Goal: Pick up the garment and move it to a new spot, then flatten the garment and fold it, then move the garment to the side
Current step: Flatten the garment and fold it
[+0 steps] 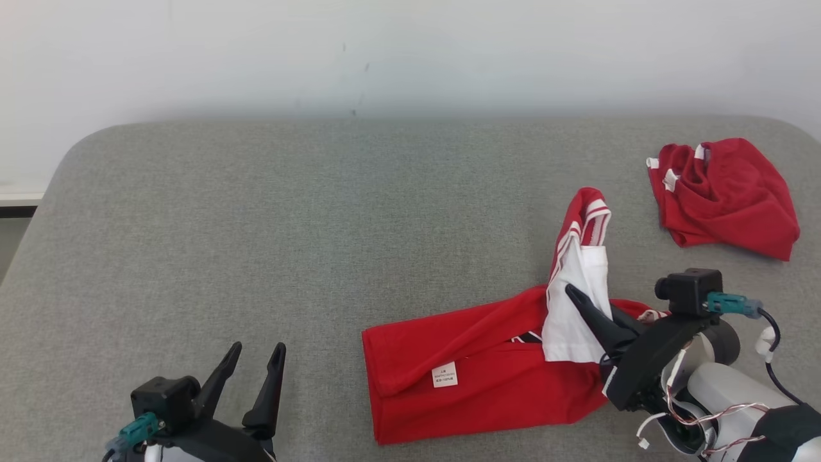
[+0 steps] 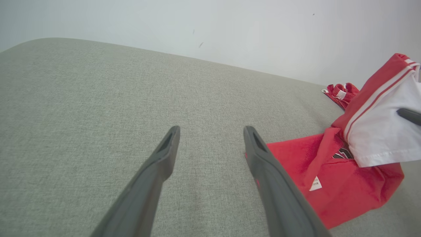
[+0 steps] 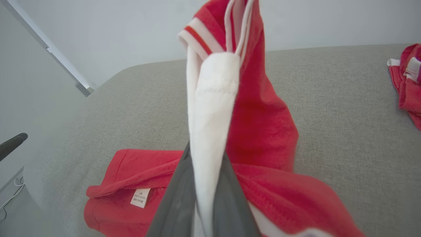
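Note:
The garment (image 1: 474, 372) is a red shirt with white panels and a small white label, lying partly folded on the grey surface at the lower middle right. My right gripper (image 1: 577, 301) is shut on its white sleeve (image 1: 577, 289), lifting that part so the striped cuff stands up above the rest. In the right wrist view the white sleeve (image 3: 210, 125) rises from between my closed fingers (image 3: 177, 197). My left gripper (image 1: 256, 356) is open at the lower left, apart from the garment (image 2: 332, 177), with nothing between its fingers (image 2: 164, 154).
A second red garment (image 1: 725, 196) lies bunched at the far right of the grey padded surface (image 1: 256, 224). A pale wall runs behind the surface. The surface's left edge is rounded and drops off.

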Motion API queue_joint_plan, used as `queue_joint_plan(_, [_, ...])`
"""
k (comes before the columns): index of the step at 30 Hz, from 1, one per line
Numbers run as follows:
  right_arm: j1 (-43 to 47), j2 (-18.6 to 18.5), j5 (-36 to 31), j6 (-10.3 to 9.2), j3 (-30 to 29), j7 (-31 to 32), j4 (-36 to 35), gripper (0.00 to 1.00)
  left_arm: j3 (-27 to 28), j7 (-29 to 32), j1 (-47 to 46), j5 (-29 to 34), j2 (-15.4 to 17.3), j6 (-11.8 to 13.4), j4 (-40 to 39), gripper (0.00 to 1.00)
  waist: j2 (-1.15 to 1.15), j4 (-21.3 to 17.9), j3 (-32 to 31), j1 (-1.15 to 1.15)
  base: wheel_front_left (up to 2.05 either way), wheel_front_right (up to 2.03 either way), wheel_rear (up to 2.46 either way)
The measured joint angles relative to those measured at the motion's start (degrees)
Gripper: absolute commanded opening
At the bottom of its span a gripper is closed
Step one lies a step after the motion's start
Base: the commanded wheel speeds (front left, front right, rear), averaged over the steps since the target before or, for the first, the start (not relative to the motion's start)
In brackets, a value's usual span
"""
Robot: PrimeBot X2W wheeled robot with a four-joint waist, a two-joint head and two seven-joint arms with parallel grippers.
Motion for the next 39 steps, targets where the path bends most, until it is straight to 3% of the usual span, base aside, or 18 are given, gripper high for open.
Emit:
queue_joint_plan(19, [-2.9, 4.1, -0.3, -5.89, 4.0, 10.8, -3.5, 0.00, -0.3, 0.0, 0.7, -0.1, -1.3, -0.1, 0.9, 1.00, 0.00, 3.8, -0.2, 0.00, 0.00, 0.00, 0.00])
queue_joint_plan(20, [-3.2, 5.1, -0.3, -6.43, 4.6, 12.0, -3.4, 0.10, -0.1, 0.0, 0.7, -0.3, -1.2, -0.1, 1.2, 1.00, 0.00, 4.1, -0.2, 0.00, 0.00, 0.00, 0.00])
queue_joint_plan(22, [-3.3, 6.1, -0.3, -6.80, 4.8, 12.5, -3.2, 0.50, -0.1, 0.0, 0.7, -0.5, -1.2, -0.1, 1.3, 1.00, 0.00, 4.2, -0.1, 0.00, 0.00, 0.00, 0.00])
queue_joint_plan(23, [-3.5, 6.4, -0.3, -6.82, 5.0, 12.7, -3.2, 0.83, -0.1, 0.0, 0.7, -0.5, -1.2, -0.1, 1.3, 1.00, 0.00, 4.3, -0.1, 0.00, 0.00, 0.00, 0.00])
queue_joint_plan(24, [-3.8, 6.6, -0.2, -6.82, 5.1, 13.0, -3.2, 1.00, -0.1, 0.0, 0.7, -0.5, -1.2, -0.1, 1.3, 1.00, 0.00, 4.4, -0.1, 0.00, 0.00, 0.00, 0.00])
queue_joint_plan(31, [-4.1, 8.8, 0.9, -6.54, 4.8, 13.1, -4.7, 1.00, 0.0, 0.0, 0.7, -0.5, -1.2, -0.1, 1.4, 1.00, 0.00, 4.7, -0.1, 0.01, 0.00, 0.00, 0.00])
queue_joint_plan(39, [-3.8, 9.6, 5.1, -3.20, 2.4, 11.3, -10.1, 1.00, 0.8, 0.0, 0.9, -0.5, -0.6, -0.1, 1.6, 1.00, 0.00, 4.1, -0.5, 0.01, 0.00, 0.00, 0.00])
